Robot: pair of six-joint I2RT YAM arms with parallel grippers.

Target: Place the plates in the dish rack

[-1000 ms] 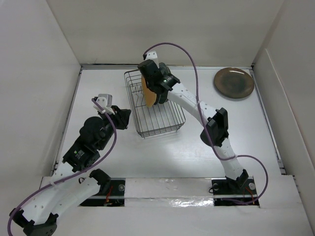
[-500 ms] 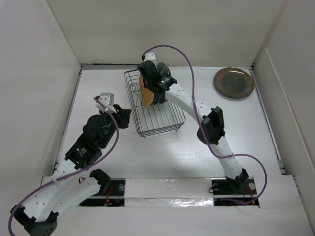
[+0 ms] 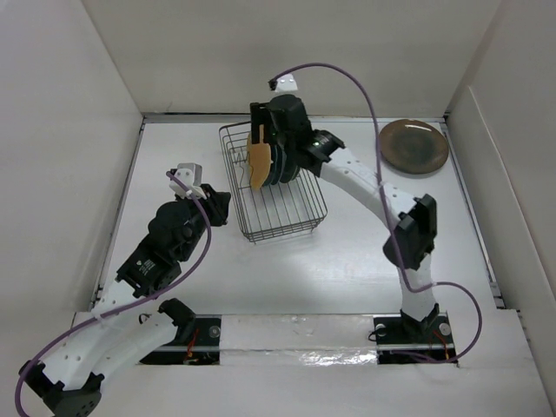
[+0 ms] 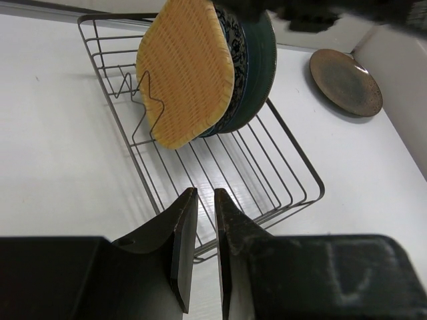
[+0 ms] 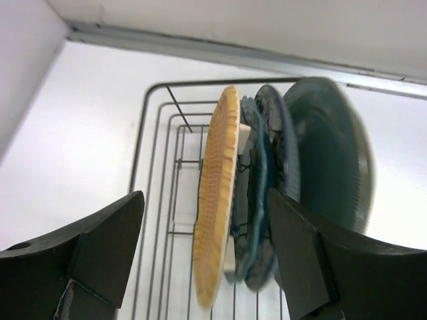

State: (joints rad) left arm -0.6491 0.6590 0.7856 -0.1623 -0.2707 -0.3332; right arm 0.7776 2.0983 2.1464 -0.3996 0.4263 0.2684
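The dish rack stands at the table's middle back. An orange plate stands upright in it, leaning on a blue-and-white patterned plate and a dark teal plate. My right gripper hovers just above these plates, open; in its wrist view the jaws straddle the orange plate without touching it. A glossy brown plate lies flat at the back right. Shut on nothing, my left gripper rests beside the rack's near left corner, and its wrist view looks at the rack.
White walls close in the table on the left, back and right. The right arm's forearm reaches across above the rack's right side. The near half of the rack holds no plate.
My right gripper has opened and let go of the orange plate, which now stands in the rack. Its wrist rose slightly and its elbow swung right. The left arm barely moved.
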